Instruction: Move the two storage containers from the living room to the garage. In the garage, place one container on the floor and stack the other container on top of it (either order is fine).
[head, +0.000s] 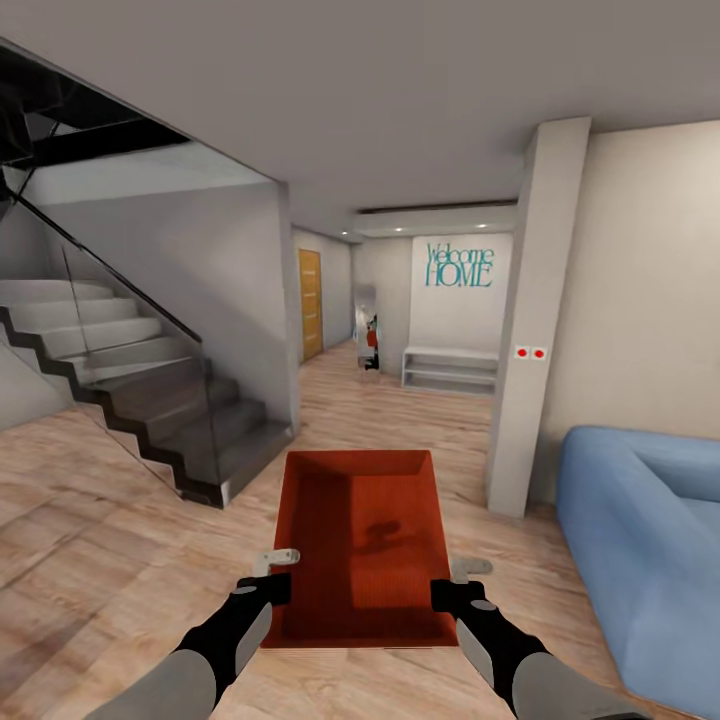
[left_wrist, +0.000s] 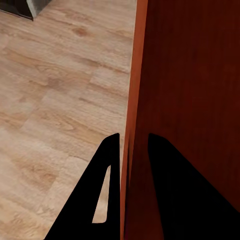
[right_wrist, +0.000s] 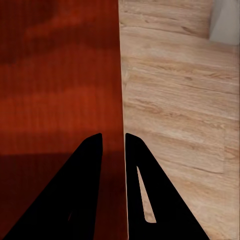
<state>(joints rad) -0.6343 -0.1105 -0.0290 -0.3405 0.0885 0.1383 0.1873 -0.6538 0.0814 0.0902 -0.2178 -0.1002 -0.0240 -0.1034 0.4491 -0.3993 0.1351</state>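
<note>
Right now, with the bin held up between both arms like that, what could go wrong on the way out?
The storage container is held only by thin side walls: the left gripper and right gripper each pinch one edge, so a jolt could slip a wall out and tip it.

The pillar and the sofa narrow the path on the right, and the staircase stands at the left; swinging wide might clip the container.

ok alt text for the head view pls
Both grippers, left and right, hold an orange-red bin by its side walls above a wood floor. Stairs rise on the left, a blue sofa sits on the right.
</note>
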